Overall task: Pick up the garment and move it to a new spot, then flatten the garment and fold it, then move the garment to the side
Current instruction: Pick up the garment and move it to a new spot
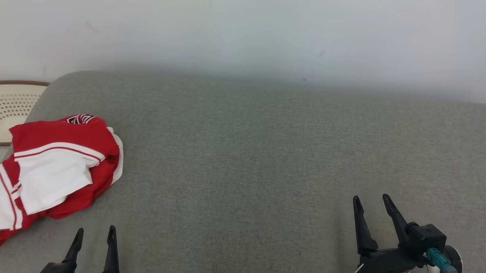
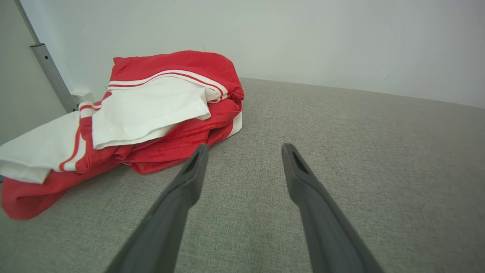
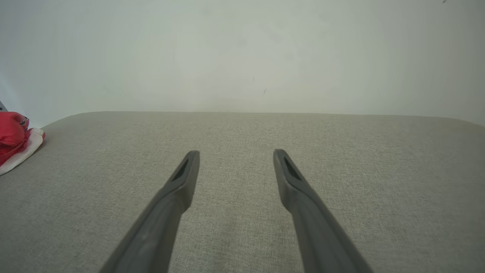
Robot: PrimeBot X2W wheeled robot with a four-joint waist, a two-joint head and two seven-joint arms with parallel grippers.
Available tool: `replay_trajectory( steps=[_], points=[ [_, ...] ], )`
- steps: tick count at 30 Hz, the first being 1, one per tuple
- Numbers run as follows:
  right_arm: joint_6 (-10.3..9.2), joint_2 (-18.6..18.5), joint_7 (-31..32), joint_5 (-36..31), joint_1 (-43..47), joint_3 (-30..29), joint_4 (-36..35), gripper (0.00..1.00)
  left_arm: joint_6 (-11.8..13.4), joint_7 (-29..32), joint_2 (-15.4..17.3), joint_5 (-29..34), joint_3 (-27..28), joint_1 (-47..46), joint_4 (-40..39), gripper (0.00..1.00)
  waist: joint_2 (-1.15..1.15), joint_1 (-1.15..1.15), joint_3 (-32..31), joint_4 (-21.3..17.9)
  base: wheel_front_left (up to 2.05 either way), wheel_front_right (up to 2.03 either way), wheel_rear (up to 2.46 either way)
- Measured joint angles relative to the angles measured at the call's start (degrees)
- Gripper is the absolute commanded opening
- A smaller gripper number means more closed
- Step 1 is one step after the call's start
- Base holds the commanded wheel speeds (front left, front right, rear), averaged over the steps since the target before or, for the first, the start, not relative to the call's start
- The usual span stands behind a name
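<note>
the garment (image 1: 56,166), red and white, lies bunched at the left edge of the grey surface (image 1: 266,153), just beside a basket (image 1: 10,100). its near end runs out of the head view, so i cannot say whether it hangs over the edge. the left gripper (image 1: 96,229) hovers low just right of the heap, jaws spread wide and holding nothing. the right gripper (image 1: 371,197) is well apart on the right, jaws likewise wide and empty, over bare cloth.

this looks like the first step: pick the garment up and carry it to the open middle. the left arm is the one for it. in the left wrist view one finger (image 2: 182,189) has its tip near the red hem, but the gap between the fingers points past the heap's right side, so the gripper should swing left before closing. aim for the striped red fold on top rather than the loose white flap, which would likely slide out alone. press the tips into the layers, take several at once, close fully, then lift high enough that the trailing end clears the surface and the basket rim. the right gripper can wait open near the middle, ready to take a corner for flattening.
</note>
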Motion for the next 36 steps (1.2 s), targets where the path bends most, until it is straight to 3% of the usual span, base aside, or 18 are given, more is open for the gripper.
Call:
replay_trajectory(
  steps=[20,28,31,36],
  points=[
    [0.01,0.3,-0.1,0.3,-2.9,5.3,0.2,1.0,0.3,0.0,0.0,-0.6,1.8,0.1,0.6,1.0,0.0,0.0,2.8,18.9,0.0,0.0,0.0],
    [0.01,-0.8,-0.1,0.6,-3.6,5.9,-0.1,1.0,-2.4,0.0,0.0,-1.3,3.1,-3.9,1.9,1.0,0.0,0.0,5.1,19.4,0.0,0.0,0.0],
    [0.01,-2.6,-0.1,0.6,-4.8,6.1,-0.7,1.0,-4.9,0.0,1.3,-1.8,4.6,-9.7,4.5,1.0,0.0,0.0,7.0,18.1,0.0,0.0,0.0],
    [0.01,-4.5,-0.1,0.7,-5.7,5.8,-2.0,1.0,-6.7,0.0,3.5,-2.3,5.1,-16.3,8.1,1.0,0.0,0.01,9.4,16.5,0.0,0.0,0.0]
  ],
)
